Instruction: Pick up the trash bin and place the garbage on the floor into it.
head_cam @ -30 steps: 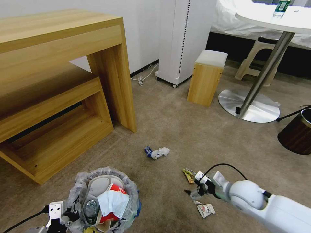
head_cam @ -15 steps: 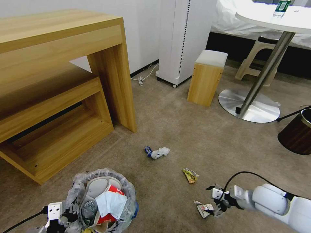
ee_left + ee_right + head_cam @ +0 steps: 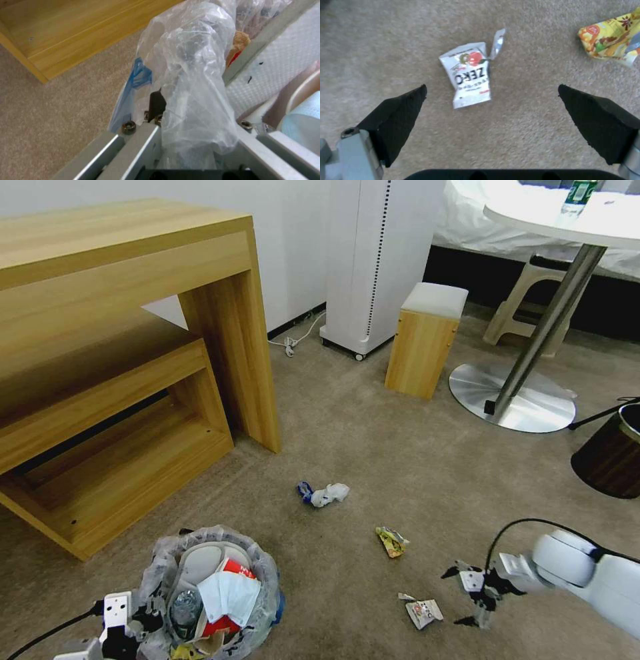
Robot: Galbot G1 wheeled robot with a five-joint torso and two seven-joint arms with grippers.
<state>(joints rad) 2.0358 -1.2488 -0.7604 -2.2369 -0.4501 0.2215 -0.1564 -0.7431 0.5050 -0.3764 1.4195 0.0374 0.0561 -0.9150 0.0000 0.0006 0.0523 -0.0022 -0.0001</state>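
The trash bin (image 3: 212, 592), blue and lined with a crinkly plastic bag (image 3: 190, 75), stands on the floor (image 3: 373, 447) at the near left. It holds a white slipper, a blue face mask, a red-white bowl and a bottle. My left gripper (image 3: 137, 625) is shut on its bagged rim. Loose garbage lies on the carpet: a white wrapper (image 3: 423, 612) (image 3: 470, 75), a yellow wrapper (image 3: 392, 541) (image 3: 608, 43), and a blue-and-white crumpled piece (image 3: 323, 493). My right gripper (image 3: 470, 597) (image 3: 491, 87) hangs open just right of the white wrapper, low over the carpet.
A wooden desk with a low shelf (image 3: 133, 380) fills the left. Farther back stand a white tall unit (image 3: 380, 260), a wooden stool (image 3: 427, 340) and a round table's metal base (image 3: 513, 397). A dark brown bin (image 3: 610, 453) sits at the right edge.
My right gripper has moved right and nearer, from beside the yellow wrapper to just right of the white wrapper. The left gripper keeps its hold on the bin.
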